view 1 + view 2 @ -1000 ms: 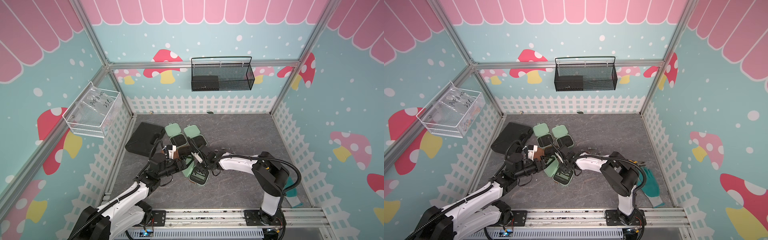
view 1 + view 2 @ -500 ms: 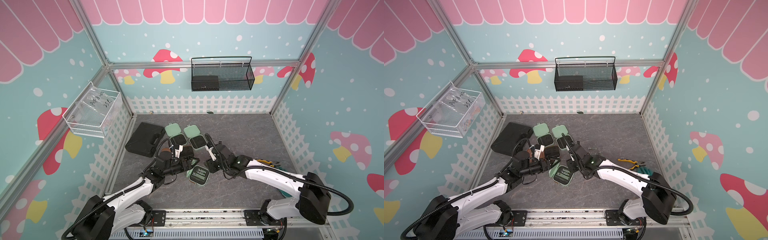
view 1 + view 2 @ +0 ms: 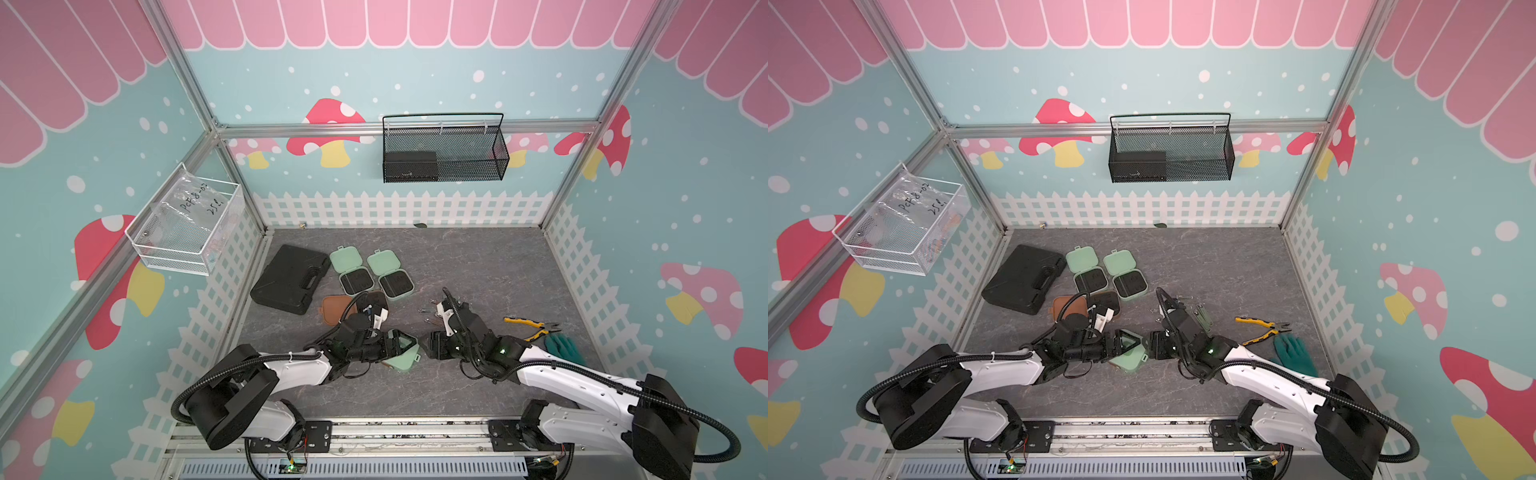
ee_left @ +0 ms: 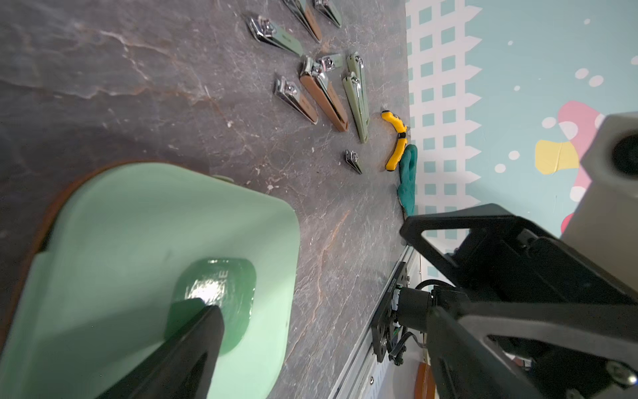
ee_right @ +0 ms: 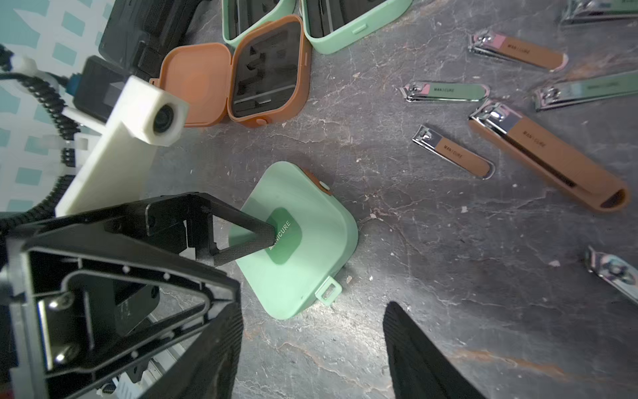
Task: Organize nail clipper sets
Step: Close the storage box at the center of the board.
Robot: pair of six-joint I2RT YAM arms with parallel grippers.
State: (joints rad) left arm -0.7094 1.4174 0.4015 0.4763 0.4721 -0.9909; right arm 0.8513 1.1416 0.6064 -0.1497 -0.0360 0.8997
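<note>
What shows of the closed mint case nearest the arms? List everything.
The mint case is a rounded square of matte plastic, lid shut, with a darker green patch reading MANICURE at its centre and a small loop tab on one edge. It lies on the grey table, one side overlapping a brown piece beneath. A fingertip of the left gripper touches that patch.
</note>
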